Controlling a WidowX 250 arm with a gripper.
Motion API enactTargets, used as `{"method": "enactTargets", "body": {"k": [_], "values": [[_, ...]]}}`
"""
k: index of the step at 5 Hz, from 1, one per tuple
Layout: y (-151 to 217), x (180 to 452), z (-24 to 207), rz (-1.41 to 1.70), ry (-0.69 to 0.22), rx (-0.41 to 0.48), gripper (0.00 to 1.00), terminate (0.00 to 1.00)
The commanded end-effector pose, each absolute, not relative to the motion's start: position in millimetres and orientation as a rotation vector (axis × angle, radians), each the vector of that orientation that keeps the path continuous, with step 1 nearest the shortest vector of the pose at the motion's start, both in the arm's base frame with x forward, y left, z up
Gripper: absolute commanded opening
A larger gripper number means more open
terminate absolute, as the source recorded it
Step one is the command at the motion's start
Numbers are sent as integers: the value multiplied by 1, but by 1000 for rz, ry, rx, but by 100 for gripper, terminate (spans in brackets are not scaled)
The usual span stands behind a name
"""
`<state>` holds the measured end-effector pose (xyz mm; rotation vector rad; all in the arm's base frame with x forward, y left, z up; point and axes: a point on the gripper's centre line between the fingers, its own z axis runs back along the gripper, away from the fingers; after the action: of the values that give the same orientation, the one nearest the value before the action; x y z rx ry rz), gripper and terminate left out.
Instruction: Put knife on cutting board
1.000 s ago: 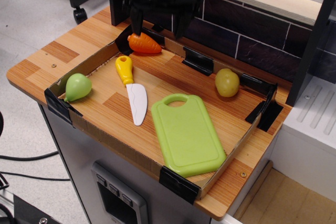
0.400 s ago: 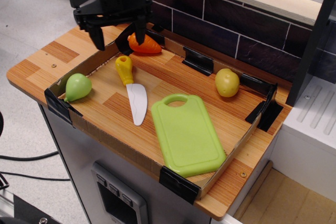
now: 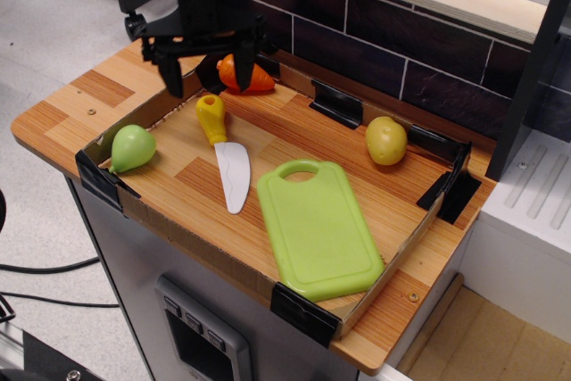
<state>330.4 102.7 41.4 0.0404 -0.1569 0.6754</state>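
The knife (image 3: 225, 151) lies flat in the wooden tray, yellow handle toward the back, white blade pointing to the front. The light-green cutting board (image 3: 318, 229) lies to its right, handle hole toward the back, with a narrow strip of wood between them. My black gripper (image 3: 207, 76) hangs open just above and behind the knife handle, one finger on the left and one on the right. It holds nothing.
An orange toy carrot (image 3: 247, 76) lies at the back left corner, partly behind the gripper. A green pear (image 3: 131, 147) sits at the left wall. A yellow-green fruit (image 3: 385, 140) sits at the back right. Low cardboard walls (image 3: 187, 252) with black corner brackets ring the tray.
The gripper moved left from above the carrot, then came lower and slightly right, and now hangs over the knife handle. Nothing on the tray moved.
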Motion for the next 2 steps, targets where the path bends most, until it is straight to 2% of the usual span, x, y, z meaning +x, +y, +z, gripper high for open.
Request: {"method": "enactTargets", "body": {"k": [1, 2], "values": [[104, 343, 41, 664, -188, 52, 100, 0], [101, 344, 33, 655, -187, 53, 100, 0]]}}
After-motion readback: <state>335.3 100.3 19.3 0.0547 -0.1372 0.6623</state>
